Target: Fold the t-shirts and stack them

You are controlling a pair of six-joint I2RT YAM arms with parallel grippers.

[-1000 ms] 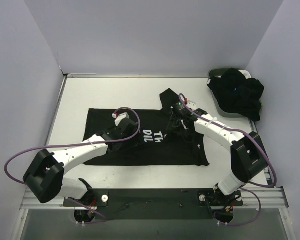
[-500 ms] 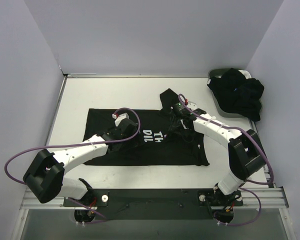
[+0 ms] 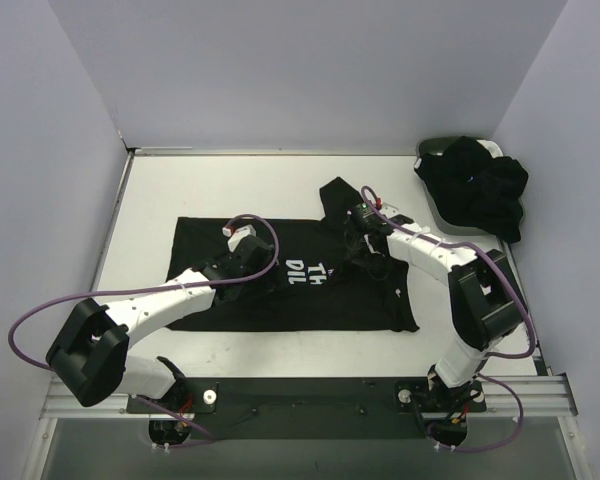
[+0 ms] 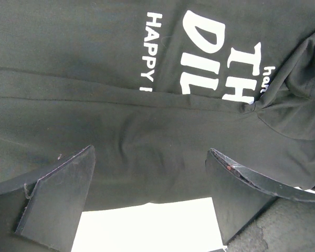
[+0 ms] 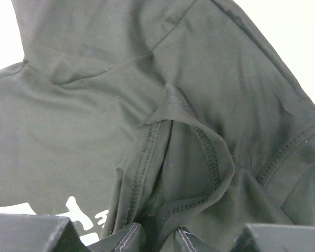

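Observation:
A black t-shirt (image 3: 280, 295) with white lettering (image 3: 310, 272) lies spread flat on the table, its right sleeve (image 3: 335, 195) flipped up toward the back. My left gripper (image 3: 255, 268) hovers over the shirt's left half, open, with only flat cloth (image 4: 147, 131) and a strip of table under its jaws (image 4: 151, 152). My right gripper (image 3: 358, 245) is down on the shirt by the collar. Its jaws (image 5: 158, 224) stand partly apart, with a bunched fold of stitched hem (image 5: 199, 157) rising between them. More black t-shirts (image 3: 480, 190) are heaped at the back right.
A dark oval basket (image 3: 430, 152) holds the heap in the back right corner, with cloth spilling over its rim. Purple cables loop from both arms. Grey walls close in the table on three sides. A metal rail (image 3: 300, 395) runs along the near edge.
The right gripper's jaws have drawn closer together around the fold of cloth, and its forearm has swung slightly toward the back. The left arm has not moved.

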